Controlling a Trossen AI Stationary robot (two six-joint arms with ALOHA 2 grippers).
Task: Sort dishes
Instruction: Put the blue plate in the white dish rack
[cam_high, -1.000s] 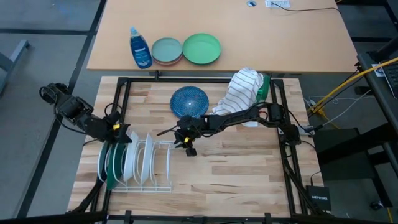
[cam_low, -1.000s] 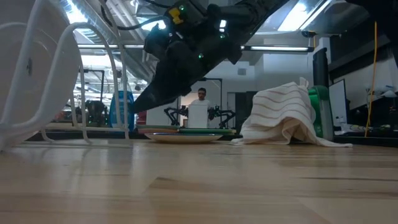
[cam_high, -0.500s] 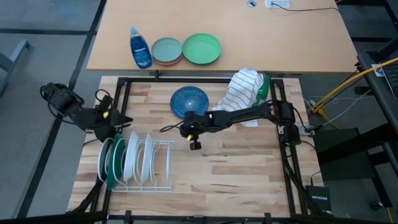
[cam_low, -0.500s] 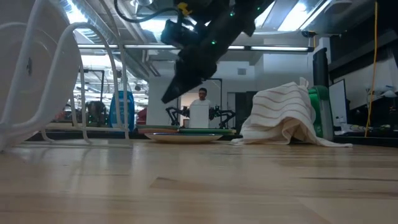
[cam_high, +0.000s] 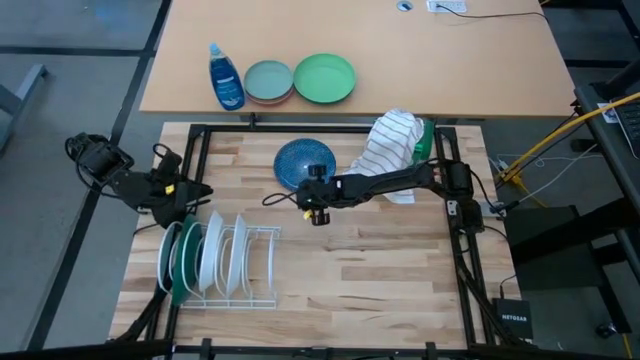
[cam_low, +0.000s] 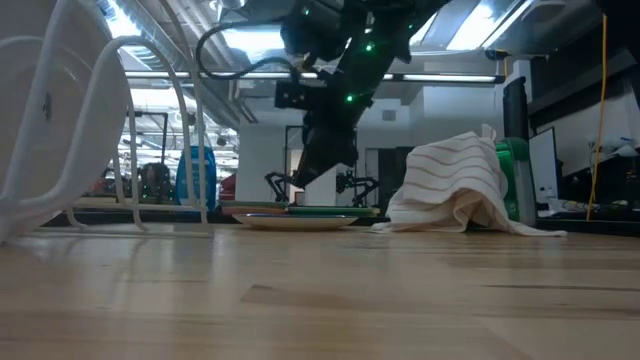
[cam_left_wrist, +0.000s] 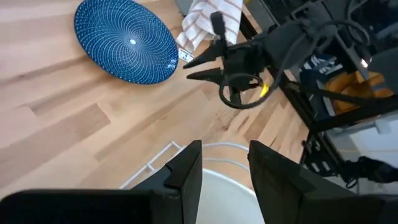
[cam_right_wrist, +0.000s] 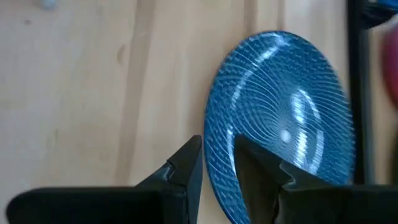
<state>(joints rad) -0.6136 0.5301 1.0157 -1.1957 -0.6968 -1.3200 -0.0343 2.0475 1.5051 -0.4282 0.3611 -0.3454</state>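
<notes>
Since a second ago the right hand (cam_high: 318, 203) has swung from beside the rack (cam_high: 225, 262) toward the blue plate (cam_high: 305, 163), and the left hand (cam_high: 192, 203) has drawn back off the rack's far end.

From above, the blue plate lies flat at the frame's upper centre, not yet racked; white plates (cam_high: 222, 257) and a green plate (cam_high: 185, 262) stand on edge in the rack at lower left, slotted upright to stay apart.

At surface level, the right hand (cam_low: 322, 165) hangs above the blue plate (cam_low: 294, 221).

Past the left arm's narrowly parted fingers (cam_left_wrist: 186, 169), a white plate (cam_left_wrist: 217, 190) sits just below, nothing held.

The right wrist shows fingers (cam_right_wrist: 186, 165) slightly apart, empty, lined up with the blue plate's (cam_right_wrist: 286, 134) rim, probably for an edge grasp.
</notes>
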